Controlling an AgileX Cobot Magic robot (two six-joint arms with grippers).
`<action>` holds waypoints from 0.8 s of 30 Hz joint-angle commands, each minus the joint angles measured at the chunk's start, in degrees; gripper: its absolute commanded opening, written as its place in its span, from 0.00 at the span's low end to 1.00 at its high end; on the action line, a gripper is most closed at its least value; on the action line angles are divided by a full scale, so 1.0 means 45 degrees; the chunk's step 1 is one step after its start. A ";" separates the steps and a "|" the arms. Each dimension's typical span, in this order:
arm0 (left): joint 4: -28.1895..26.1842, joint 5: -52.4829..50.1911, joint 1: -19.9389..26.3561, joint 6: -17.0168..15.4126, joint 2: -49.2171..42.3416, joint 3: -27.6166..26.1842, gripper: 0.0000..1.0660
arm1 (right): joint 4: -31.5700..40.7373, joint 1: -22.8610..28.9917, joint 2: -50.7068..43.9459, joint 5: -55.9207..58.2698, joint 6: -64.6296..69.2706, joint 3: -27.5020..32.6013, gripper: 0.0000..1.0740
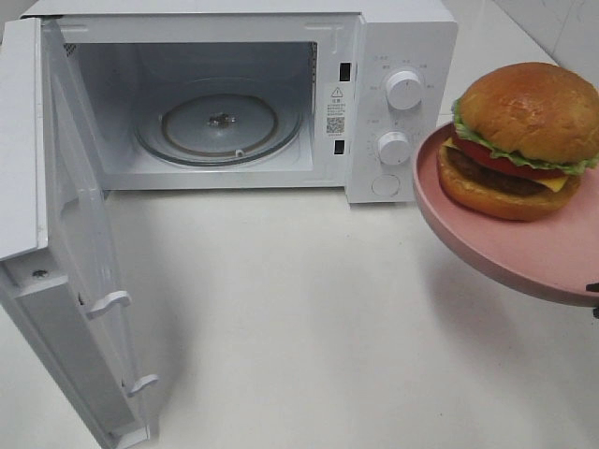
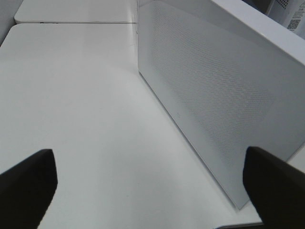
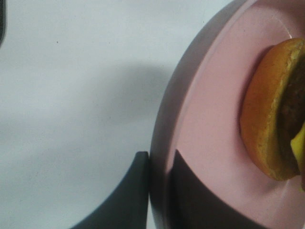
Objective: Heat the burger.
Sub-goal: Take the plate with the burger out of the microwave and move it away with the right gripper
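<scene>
**Inspector:** State your jaws and the load.

**Arm:** My right gripper [image 3: 159, 191] is pinched nearly closed on the rim of the pink plate [image 3: 209, 143], one finger under it, one on top. My left gripper [image 2: 147, 186] stands wide apart, holding nothing, low over the white table [image 2: 86, 105] beside the open microwave door [image 2: 214, 95].

**Inspector:** Where is the burger?

**Arm:** The burger [image 1: 519, 140] sits on that plate, held in the air to the right of the microwave [image 1: 225, 94], level with its control knobs [image 1: 403, 89]. The cavity is open, the glass turntable [image 1: 220, 126] bare.

**Inspector:** Handling?

**Arm:** I judge it tall, stacked and top-heavy (glossy bun, loose layers), likely to slide on a smooth plate if tilted. The plate looks stiff; the rim is the sound place to grip, not the burger.

**Inspector:** Anything unclear?

**Arm:** The plate's far edge and my right arm are cut off in the high view; my wrist view shows only part of the bun.
</scene>
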 commanded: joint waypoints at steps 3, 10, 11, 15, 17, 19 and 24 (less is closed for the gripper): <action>-0.0064 -0.0153 0.0000 -0.0076 -0.0229 0.0025 0.92 | -0.1184 0.0025 -0.0166 0.0879 0.1833 -0.0076 0.01; -0.0064 -0.0153 0.0000 -0.0076 -0.0229 0.0025 0.92 | -0.1210 0.0025 -0.0166 0.1732 0.3056 -0.0076 0.01; -0.0064 -0.0153 0.0000 -0.0076 -0.0229 0.0025 0.92 | -0.1248 0.0025 -0.0166 0.1808 0.3285 -0.0076 0.01; -0.0064 -0.0153 0.0000 -0.0076 -0.0229 0.0025 0.92 | -0.1872 0.0025 -0.0166 0.2177 0.4673 -0.0076 0.01; -0.0064 -0.0153 0.0000 -0.0076 -0.0229 0.0025 0.92 | -0.2381 0.0025 -0.0166 0.2636 0.5768 -0.0076 0.01; -0.0064 -0.0153 0.0000 -0.0076 -0.0229 0.0025 0.92 | -0.2623 0.0025 -0.0166 0.3069 0.6366 -0.0076 0.01; -0.0064 -0.0153 0.0000 -0.0076 -0.0229 0.0025 0.92 | -0.3081 0.0025 -0.0166 0.4240 0.7767 -0.0076 0.01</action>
